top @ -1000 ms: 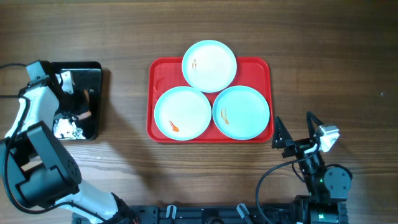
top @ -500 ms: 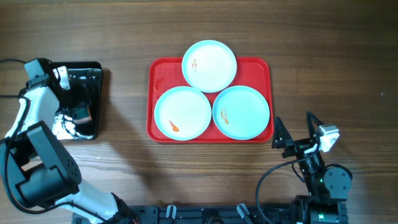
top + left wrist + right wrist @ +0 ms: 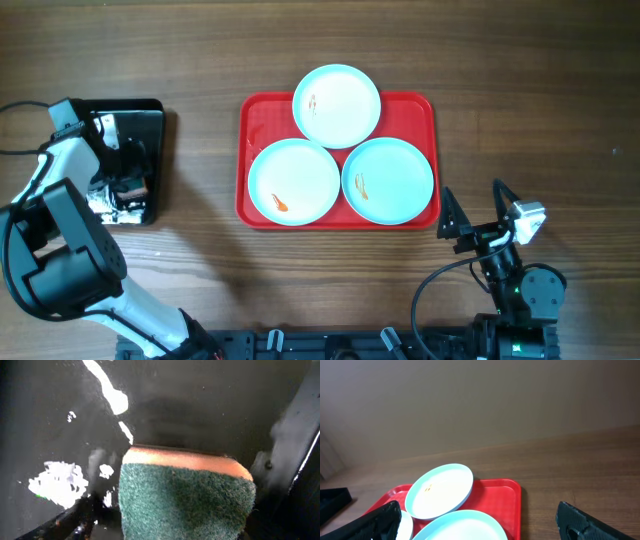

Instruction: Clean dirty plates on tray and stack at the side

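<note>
At nine o'clock on the tabletop (image 3: 200, 40), your left end effector (image 3: 120, 175) sits over the glossy black rectangular tray (image 3: 152, 108) at a green-faced orange sponge (image 3: 185, 500); you cannot tell whether it has a grip. An off-centre close could push the sponge into the rim. The three pale mint round plates (image 3: 336, 106) lie on the red rectangular plastic tray (image 3: 243, 150) at centre. Your right end effector (image 3: 474, 208), at five o'clock, is spread wide and empty. There is bare wood at three o'clock for stacking.

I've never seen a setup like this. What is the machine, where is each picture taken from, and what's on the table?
Two robot arms work at a wooden table. One picture looks down from above; the other two come from a camera on each arm's wrist. A red tray holds three pale plates with small orange smears. The left end effector hangs over a black tray, around a green-and-orange sponge; whether it grips it is unclear. The right end effector is open and empty.
</note>
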Controlling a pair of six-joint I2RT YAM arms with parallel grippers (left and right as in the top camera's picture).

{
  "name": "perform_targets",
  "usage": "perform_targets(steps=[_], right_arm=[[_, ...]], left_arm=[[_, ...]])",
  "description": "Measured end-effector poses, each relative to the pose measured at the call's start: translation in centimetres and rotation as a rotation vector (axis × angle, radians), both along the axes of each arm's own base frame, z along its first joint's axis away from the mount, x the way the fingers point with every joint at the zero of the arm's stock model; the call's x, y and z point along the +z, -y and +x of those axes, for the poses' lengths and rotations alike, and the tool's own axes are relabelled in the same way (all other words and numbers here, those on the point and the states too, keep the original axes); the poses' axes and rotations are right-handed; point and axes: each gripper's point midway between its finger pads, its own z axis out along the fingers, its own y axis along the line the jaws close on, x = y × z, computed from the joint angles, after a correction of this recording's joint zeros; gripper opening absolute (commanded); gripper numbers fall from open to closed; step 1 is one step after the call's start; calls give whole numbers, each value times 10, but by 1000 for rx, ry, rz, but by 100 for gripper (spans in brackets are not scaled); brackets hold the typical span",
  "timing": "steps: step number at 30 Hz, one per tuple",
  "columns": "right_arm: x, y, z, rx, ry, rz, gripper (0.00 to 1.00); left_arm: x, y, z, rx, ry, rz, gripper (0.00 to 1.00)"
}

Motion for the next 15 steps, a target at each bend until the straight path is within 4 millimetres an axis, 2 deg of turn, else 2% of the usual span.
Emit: perform_targets(steps=[8, 15], right_arm=[[0, 0, 0, 0, 0, 0, 100], [0, 0, 0, 0, 0, 0, 100]], left_arm=[[0, -1, 1, -1, 3, 4, 54], [0, -1, 1, 1, 2, 5, 25]])
